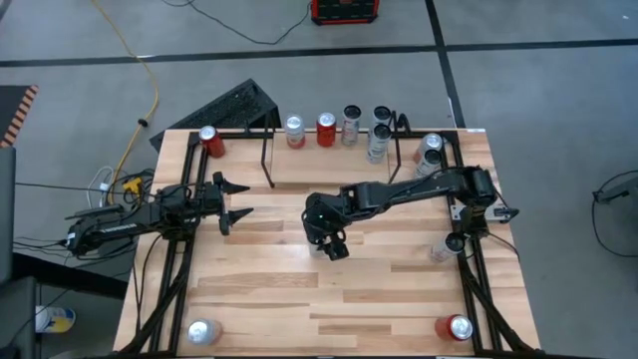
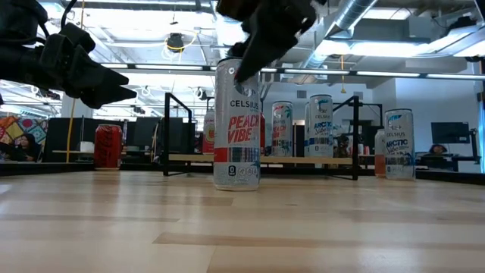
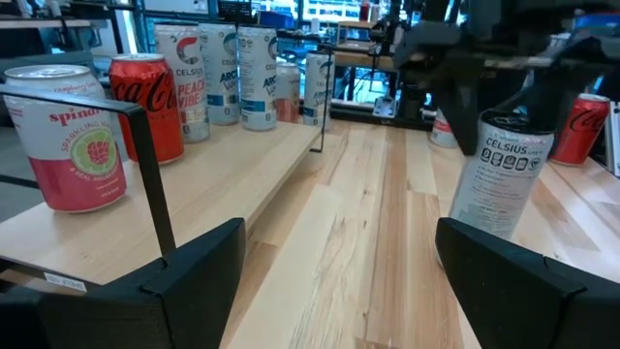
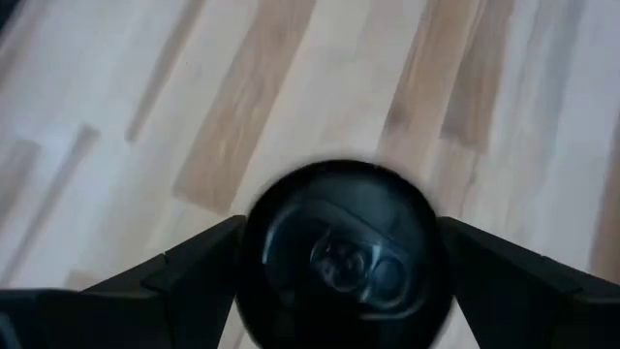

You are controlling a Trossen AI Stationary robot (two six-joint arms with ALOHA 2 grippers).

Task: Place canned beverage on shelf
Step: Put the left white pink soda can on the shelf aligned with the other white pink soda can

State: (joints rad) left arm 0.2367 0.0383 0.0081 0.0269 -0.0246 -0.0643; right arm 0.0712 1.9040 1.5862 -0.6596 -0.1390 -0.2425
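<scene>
Mid-table, upright white Celsius can point(image 2: 237, 125)

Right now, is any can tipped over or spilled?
No. Every can in view stands upright, and nothing is spilled. The Celsius Peach Vibe can stands alone mid-table, away from the shelf, with the right gripper straddling its top.

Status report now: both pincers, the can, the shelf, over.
Right pincer straddling upright Celsius can at mid-table, grip unconfirmed. Left pincer open, empty, at table's left. Shelf holds cans, its front left part free.
</scene>
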